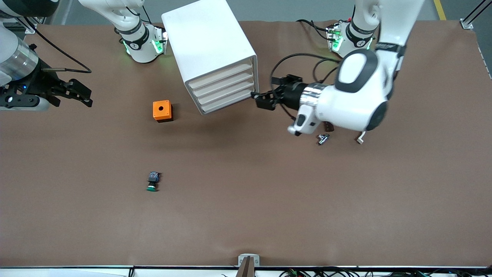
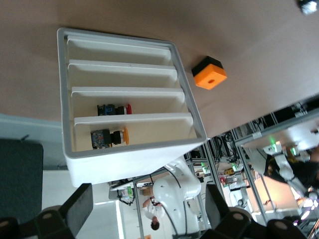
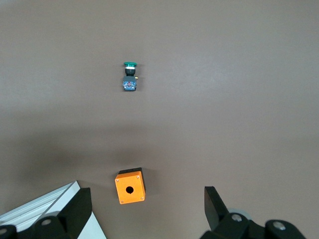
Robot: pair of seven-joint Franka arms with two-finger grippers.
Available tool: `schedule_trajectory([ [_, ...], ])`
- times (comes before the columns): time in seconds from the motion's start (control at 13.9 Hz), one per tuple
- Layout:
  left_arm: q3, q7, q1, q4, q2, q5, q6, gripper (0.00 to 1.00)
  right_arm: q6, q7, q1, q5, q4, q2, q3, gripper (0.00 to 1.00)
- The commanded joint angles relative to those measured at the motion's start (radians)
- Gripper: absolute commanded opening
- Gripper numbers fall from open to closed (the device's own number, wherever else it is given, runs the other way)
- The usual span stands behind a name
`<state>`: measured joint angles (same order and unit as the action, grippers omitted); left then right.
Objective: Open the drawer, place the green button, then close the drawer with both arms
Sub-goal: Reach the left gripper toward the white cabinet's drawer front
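Hardly anything of the job looks done yet. The green-capped button (image 1: 153, 182) lies loose on the brown worktop (image 1: 269, 200), nearer the front camera than the orange box (image 1: 162, 110) and well apart from the white drawer cabinet (image 1: 213, 54). The left gripper (image 1: 262, 100) is still moving, well short of the cabinet's drawer fronts, fingers spread and gripping nothing, so I'd judge the opening is only starting. The right gripper (image 1: 78, 94) waits with fingers apart over its end of the worktop. Placing and closing remain.
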<state>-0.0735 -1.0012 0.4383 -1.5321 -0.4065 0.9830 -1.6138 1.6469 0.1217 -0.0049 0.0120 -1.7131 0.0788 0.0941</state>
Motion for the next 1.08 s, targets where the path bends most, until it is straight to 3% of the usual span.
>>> schedule_trajectory([
  [0.0,0.006,-0.149,0.042,0.117,-0.138,0.013,0.000,0.99,-0.002,-0.002,-0.006,-0.001,-0.013,0.024,0.003,1.00],
  [0.43,0.011,-0.407,0.117,0.145,-0.288,0.009,-0.086,0.99,-0.004,-0.001,-0.006,-0.001,-0.014,0.024,0.003,1.00],
  [1.01,0.012,-0.743,0.145,0.155,-0.414,0.011,-0.080,0.99,-0.009,-0.002,-0.007,-0.001,-0.016,0.024,0.003,1.00],
])
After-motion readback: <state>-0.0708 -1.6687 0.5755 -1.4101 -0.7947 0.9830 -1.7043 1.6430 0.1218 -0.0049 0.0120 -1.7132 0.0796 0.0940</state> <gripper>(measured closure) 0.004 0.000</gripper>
